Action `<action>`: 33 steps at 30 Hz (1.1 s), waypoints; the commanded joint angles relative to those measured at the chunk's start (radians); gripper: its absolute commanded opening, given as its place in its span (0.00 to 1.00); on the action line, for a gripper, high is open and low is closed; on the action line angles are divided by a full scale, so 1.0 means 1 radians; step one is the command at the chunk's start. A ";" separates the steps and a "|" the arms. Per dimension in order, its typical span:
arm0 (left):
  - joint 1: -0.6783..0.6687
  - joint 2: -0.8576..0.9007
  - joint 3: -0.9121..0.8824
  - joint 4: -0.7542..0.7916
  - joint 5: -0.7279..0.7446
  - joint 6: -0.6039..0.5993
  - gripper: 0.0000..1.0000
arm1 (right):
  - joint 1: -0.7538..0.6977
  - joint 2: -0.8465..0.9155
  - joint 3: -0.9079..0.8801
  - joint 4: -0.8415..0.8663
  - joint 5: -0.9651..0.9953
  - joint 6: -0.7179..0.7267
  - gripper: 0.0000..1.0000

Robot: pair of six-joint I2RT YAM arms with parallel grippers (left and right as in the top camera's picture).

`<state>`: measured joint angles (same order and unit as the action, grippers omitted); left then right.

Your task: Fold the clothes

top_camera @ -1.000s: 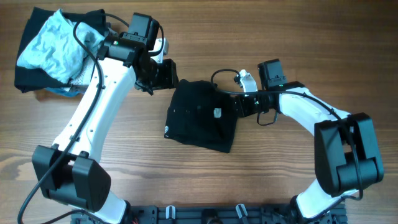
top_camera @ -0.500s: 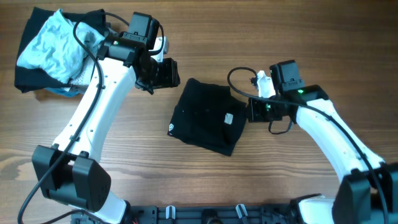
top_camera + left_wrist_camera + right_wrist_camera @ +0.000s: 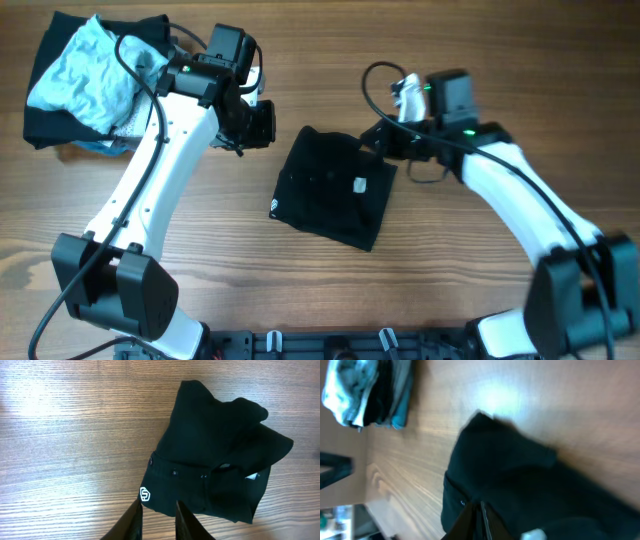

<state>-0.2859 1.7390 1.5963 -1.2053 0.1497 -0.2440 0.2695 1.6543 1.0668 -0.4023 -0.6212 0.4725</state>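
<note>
While the right gripper [image 3: 479, 512] is being held shut and empty above the black T-shirt [image 3: 520, 480], the fabric is lying clear of its jaws. It is being supported flat on the table [image 3: 480, 290] below them. The left gripper [image 3: 158, 506] is being held with its jaws a narrow gap apart and nothing between them, just beside the shirt edge bearing the white logo [image 3: 145, 494]. The pile of other garments [image 3: 85, 85], pale blue over black, is lying well apart behind the left jaws.
</note>
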 commanded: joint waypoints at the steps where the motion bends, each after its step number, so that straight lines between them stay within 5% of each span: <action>1: -0.003 0.008 0.003 -0.019 0.047 0.001 0.22 | 0.048 0.205 0.005 -0.010 -0.031 0.266 0.08; 5: -0.007 0.008 -0.103 -0.009 0.116 0.002 0.14 | 0.014 0.310 0.005 -0.005 0.002 0.362 0.09; 11: -0.063 0.008 -0.390 0.301 0.393 -0.058 0.13 | -0.049 0.061 0.005 -0.019 -0.035 -0.020 0.23; 18: -0.095 0.009 -0.657 0.536 0.338 -0.370 0.09 | -0.049 -0.180 0.005 -0.040 0.084 -0.050 0.29; 23: 0.068 0.009 -0.663 0.669 0.065 -0.370 0.11 | -0.048 -0.177 0.005 -0.055 0.084 -0.049 0.29; 27: 0.235 0.009 -0.645 0.890 0.121 -0.324 0.04 | -0.023 -0.169 0.005 0.000 0.083 -0.108 0.38; 30: 0.242 0.009 -0.571 0.951 0.223 -0.202 0.19 | 0.036 -0.131 0.005 0.072 0.083 -0.105 0.39; 33: 0.231 0.001 -0.417 0.700 0.263 -0.126 0.41 | 0.094 -0.029 0.005 0.064 0.177 0.125 0.31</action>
<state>-0.0467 1.7489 1.0706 -0.3790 0.3489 -0.4686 0.3313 1.5394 1.0706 -0.3214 -0.5190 0.4343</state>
